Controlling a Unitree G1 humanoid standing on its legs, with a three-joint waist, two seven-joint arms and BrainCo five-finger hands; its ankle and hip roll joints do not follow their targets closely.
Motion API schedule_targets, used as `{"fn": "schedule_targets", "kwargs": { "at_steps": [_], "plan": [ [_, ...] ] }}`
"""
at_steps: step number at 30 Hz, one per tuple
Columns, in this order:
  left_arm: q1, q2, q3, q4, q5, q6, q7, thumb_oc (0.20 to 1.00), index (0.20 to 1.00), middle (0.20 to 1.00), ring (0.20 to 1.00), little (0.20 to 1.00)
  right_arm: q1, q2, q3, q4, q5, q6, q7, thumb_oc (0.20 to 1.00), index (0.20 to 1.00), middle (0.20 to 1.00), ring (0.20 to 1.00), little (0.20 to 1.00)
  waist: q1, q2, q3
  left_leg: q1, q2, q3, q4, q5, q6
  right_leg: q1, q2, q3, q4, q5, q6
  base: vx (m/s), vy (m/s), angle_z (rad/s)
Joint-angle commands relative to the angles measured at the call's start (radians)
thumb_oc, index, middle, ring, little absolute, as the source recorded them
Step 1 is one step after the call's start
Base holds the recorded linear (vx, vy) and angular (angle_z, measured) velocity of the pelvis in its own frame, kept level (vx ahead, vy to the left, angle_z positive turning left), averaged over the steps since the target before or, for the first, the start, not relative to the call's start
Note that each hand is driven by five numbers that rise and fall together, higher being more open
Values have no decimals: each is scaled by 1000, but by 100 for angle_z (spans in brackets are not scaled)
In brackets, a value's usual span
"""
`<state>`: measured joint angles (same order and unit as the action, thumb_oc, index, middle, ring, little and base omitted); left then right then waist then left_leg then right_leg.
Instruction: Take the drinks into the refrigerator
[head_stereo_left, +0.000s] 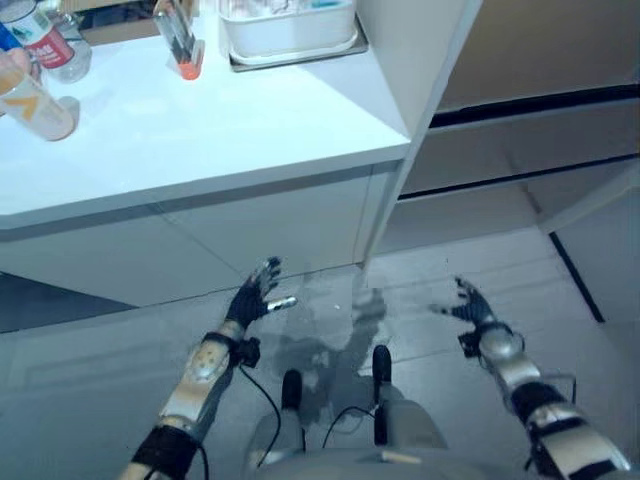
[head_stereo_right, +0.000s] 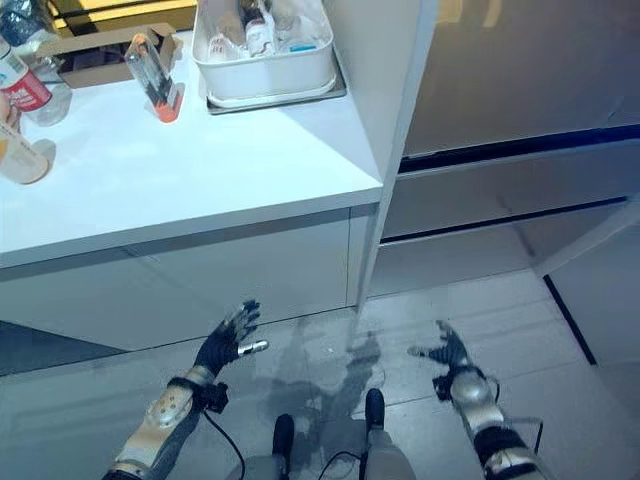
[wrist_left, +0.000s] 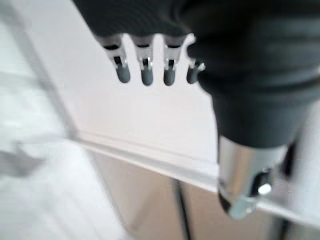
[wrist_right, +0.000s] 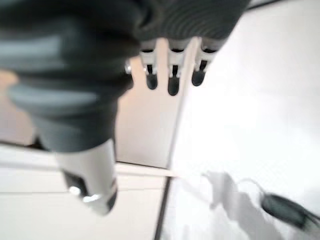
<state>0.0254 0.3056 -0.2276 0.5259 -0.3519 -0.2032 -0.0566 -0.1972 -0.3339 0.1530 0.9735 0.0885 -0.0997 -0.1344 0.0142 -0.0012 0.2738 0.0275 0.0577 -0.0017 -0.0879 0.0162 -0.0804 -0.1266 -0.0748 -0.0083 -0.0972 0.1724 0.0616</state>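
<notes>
Both hands — left hand (head_stereo_left: 255, 292), right hand (head_stereo_left: 470, 305) — open; two bottles (head_stereo_left: 35, 85) on counter (head_stereo_left: 200, 140).

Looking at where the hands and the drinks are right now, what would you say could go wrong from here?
Both the left hand and the right hand hang open and low over the floor, holding nothing. The bottles stand far off at the counter's far left corner, crowded together, so a reach there might topple one. A person's fingers rest among them, so contact is possible. The orange-based holder nearby could also be knocked.
</notes>
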Motion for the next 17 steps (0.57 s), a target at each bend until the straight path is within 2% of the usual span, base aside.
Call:
{"fn": "schedule_targets", "kwargs": {
  "at_steps": [1,2,3,4,5,7,8,11,17],
  "plan": [
    [-16,-49,9,137,103,-12,68,1000,1000,1000,1000,1000,-28,32,15,84,70,-49,19,1000,1000,1000,1000,1000,4,-34,-86,-57,-62,-20,20,-14,65,66,-20,-32,26,-86,46,81,-38,1],
    [-33,-69,19,222,133,-6,82,1000,1000,1000,1000,1000,-19,46,23,125,65,-45,27,1000,1000,1000,1000,1000,1,-35,-93,-49,-60,-18,20,-16,64,73,-18,-33,26,-90,46,90,-37,-1],
    [-46,-107,58,324,83,8,86,1000,1000,1000,1000,1000,-8,62,28,176,59,-39,33,1000,1000,1000,1000,1000,-2,-34,-101,-39,-59,-17,20,-19,63,82,-18,-33,26,-92,45,48,-17,0],
    [-46,-107,58,325,83,8,86,1000,1000,1000,1000,1000,-8,62,28,176,59,-40,33,1000,1000,1000,1000,1000,-2,-34,-101,-39,-59,-17,20,-19,63,83,-18,-33,26,-92,45,76,-34,-3],
    [-92,-146,112,524,66,21,96,1000,1000,1000,1000,1000,1,94,39,260,48,-24,41,1000,1000,1000,1000,1000,-5,-38,-117,-22,-56,-14,19,-24,62,97,-15,-34,28,-97,43,70,-28,-3],
    [-110,-170,168,662,55,38,101,1000,1000,1000,1000,1000,23,125,25,349,49,-9,49,1000,1000,1000,1000,1000,-6,-38,-139,-3,-55,-13,18,-32,62,116,-12,-33,27,-105,40,112,-25,-1],
    [-116,-183,197,700,21,46,99,1000,1000,1000,1000,1000,35,134,12,386,57,1,51,1000,1000,1000,1000,1000,-8,-38,-149,5,-54,-11,18,-36,61,124,-12,-35,26,-109,39,115,-12,3],
    [-119,-190,232,795,72,67,96,1000,1000,1000,1000,1000,66,169,15,425,44,13,55,1000,1000,1000,1000,1000,-14,-37,-177,31,-50,-6,12,-45,59,148,-8,-34,23,-118,37,103,-6,1],
    [-100,-199,228,844,143,94,97,1000,1000,1000,1000,1000,93,198,25,410,53,17,57,1000,1000,1000,1000,1000,-14,-36,-211,64,-51,-5,9,-62,60,180,-9,-38,29,-134,35,79,1,0]
  ]
}}
